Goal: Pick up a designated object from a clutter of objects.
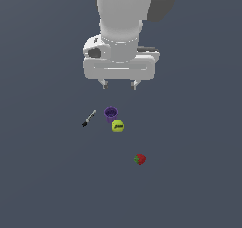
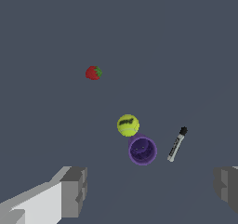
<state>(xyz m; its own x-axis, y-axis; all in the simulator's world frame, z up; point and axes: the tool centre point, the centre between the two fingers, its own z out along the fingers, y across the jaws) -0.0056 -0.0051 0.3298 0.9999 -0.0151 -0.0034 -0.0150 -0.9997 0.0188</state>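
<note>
Claw [image 1: 119,84] hangs wide open, empty, above the tabletop.

Tabletop [image 1: 42,189]: flat surface of uniform dark slate-grey, filling the exterior view from left to right and from near to far. The wrist view shows the same matte, even colour throughout.

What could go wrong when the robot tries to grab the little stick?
The stick tool is thin and lies flat, so the open gripper might slip off it. The purple cup and tennis ball sit close beside it, so a finger coming down could bump them; the ball could roll.
</note>
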